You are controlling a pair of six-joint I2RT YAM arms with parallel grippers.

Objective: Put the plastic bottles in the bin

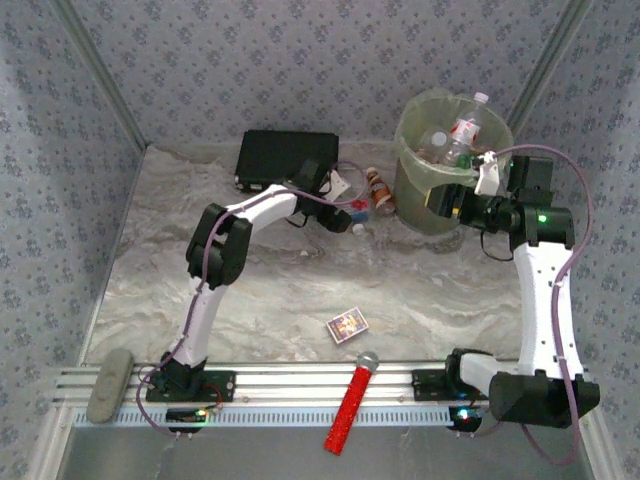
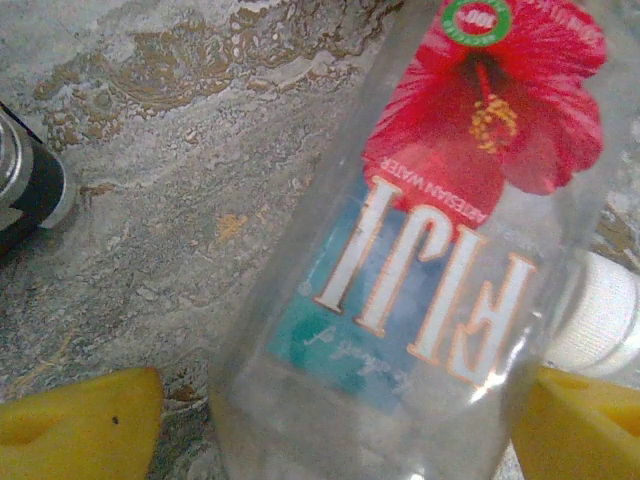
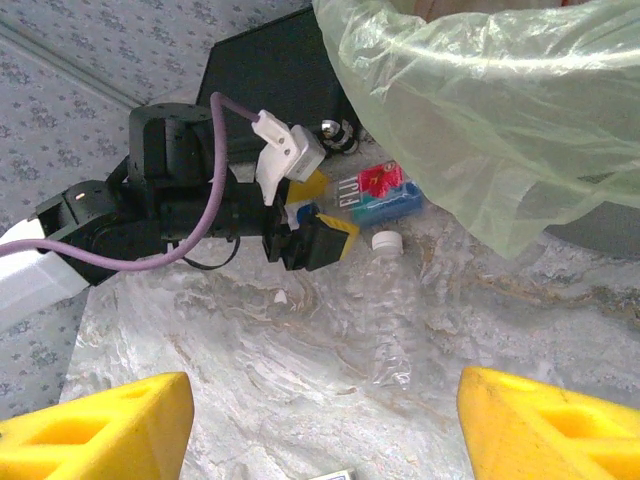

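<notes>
A clear Fiji bottle [image 2: 420,260] with a red flower label lies on the marble table between the yellow fingers [image 2: 80,425] of my left gripper [image 2: 340,420]. The jaws stand open around it, with a gap at the left finger. From the right wrist view the same bottle [image 3: 375,193] lies at the left gripper [image 3: 310,230], close to the bin. A clear white-capped bottle [image 3: 390,310] lies below my right gripper [image 3: 320,420], which hangs open and empty beside the bin [image 1: 412,170]. The bin holds several bottles [image 1: 462,132]. An orange-brown bottle [image 1: 380,190] lies left of it.
A flat black case [image 1: 285,160] lies at the back, left of the bin. A patterned card box [image 1: 347,325] and a red microphone [image 1: 352,405] lie near the front rail. A grey object [image 1: 108,385] rests at the front left. The bin's bag [image 3: 480,100] overhangs.
</notes>
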